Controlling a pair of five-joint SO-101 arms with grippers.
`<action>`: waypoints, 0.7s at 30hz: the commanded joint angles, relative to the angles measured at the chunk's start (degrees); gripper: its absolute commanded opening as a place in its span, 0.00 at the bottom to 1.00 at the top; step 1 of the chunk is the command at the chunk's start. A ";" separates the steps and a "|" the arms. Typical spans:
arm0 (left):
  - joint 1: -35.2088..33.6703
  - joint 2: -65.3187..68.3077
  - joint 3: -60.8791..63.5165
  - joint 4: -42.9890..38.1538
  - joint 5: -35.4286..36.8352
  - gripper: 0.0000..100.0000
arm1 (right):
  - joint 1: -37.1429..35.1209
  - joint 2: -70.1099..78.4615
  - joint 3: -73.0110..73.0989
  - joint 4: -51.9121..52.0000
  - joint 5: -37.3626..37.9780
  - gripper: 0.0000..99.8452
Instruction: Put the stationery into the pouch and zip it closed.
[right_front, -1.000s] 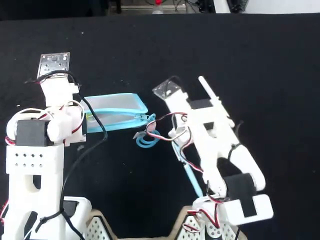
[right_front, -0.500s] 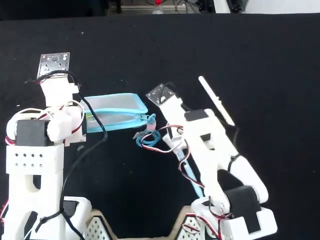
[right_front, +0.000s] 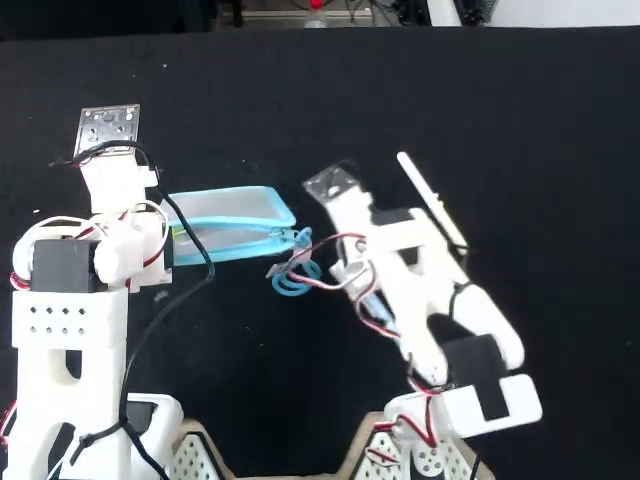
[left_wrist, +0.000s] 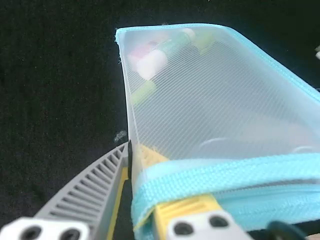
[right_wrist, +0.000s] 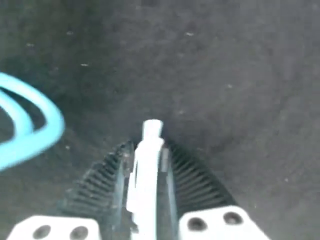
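Your right pincer (right_wrist: 148, 145) nudges back to 3 o'clock of the pouch (right_front: 228, 215), clamped on a pale pen (right_wrist: 147, 170); left pincer (left_wrist: 134, 160) pinches the pouch corner. Insertion looks pending.

White plastic arms (right_front: 70, 340), black servo blocks (right_front: 62, 265), red-white-black wires (right_front: 325, 281), ribbed grey gripper fingers (left_wrist: 95, 185)

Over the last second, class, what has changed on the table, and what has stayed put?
The right arm swung slightly toward the pouch, then back. The right gripper has closed on a thin white piece beside the blue loop. Unchanged: the left gripper grips the pouch's corner; pouch, loop and the white stick lie as before.
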 joint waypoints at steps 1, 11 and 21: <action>-0.75 0.35 0.31 0.18 0.26 0.03 | 4.92 -5.76 -0.92 0.70 3.87 0.01; -0.75 0.35 0.31 0.18 0.26 0.03 | 5.27 -5.76 -2.15 4.40 19.08 0.07; -0.75 0.35 0.31 0.18 0.26 0.03 | 5.54 4.44 -4.79 4.13 19.08 0.16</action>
